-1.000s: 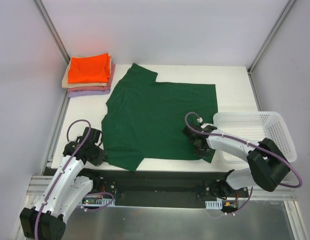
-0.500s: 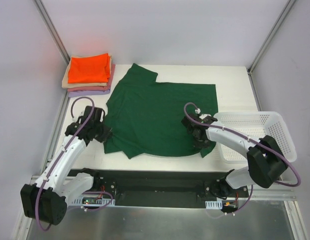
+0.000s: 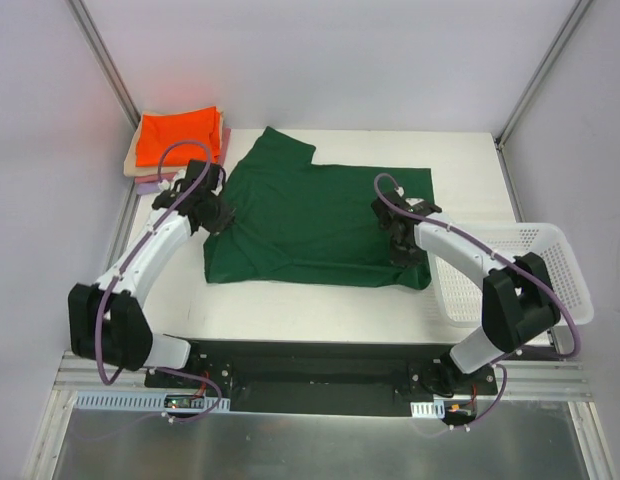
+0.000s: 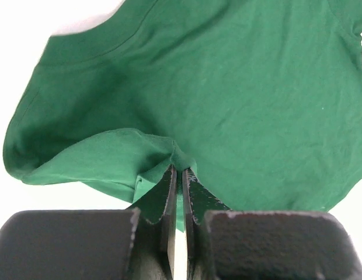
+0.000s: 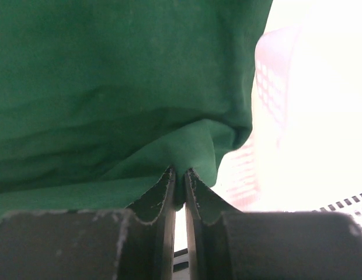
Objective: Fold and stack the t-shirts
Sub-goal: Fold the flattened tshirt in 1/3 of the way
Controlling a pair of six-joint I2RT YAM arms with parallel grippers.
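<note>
White walls enclose a smooth white table [image 3: 470, 160]. The soft, matte green shirt [image 3: 310, 220] lies mid-table, its near part doubled over. The left tool [image 4: 180, 176] and the right tool [image 5: 178, 175] are each pinched together on a peaked fold of it. A white mesh basket [image 3: 550, 240] sits at the right edge. The orange shirt [image 3: 175, 135] tops the far-left stack. Since a second ago, both tools have carried the hem farther from the near edge.
</note>
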